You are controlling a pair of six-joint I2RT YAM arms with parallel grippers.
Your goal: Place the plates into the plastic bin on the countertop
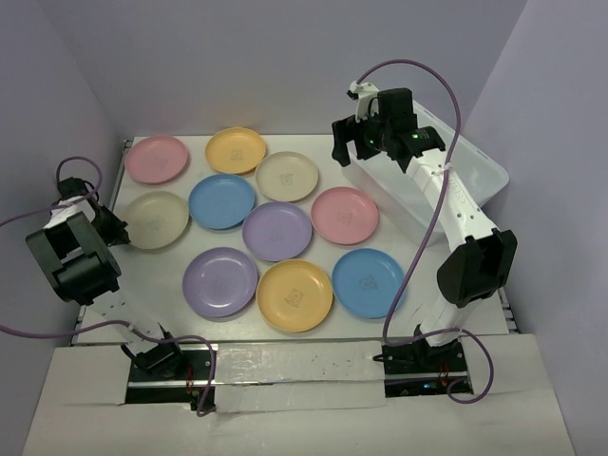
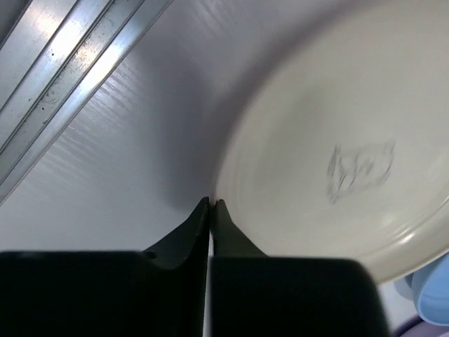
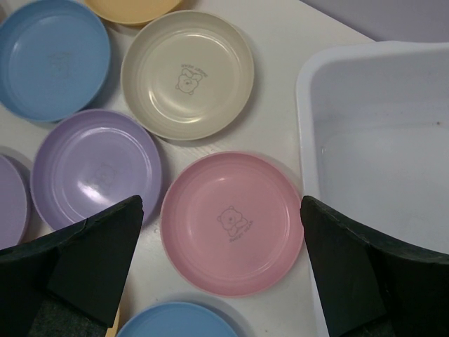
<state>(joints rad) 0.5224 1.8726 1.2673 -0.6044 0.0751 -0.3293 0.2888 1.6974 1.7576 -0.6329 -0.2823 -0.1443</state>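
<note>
Closest to the lens, my right jaws stand spread wide and empty at the bottom corners of the right wrist frame, bracketing the pink plate (image 3: 231,221), with the plastic bin (image 3: 306,140) just beside it at the right edge. Over on the other arm, my left jaws are pressed together on the rim of the beige plate (image 2: 337,161) on the surface (image 2: 105,175). Both plates look light, stiff and slick, lying flat, so I judge the raised rim the only hold.
</note>
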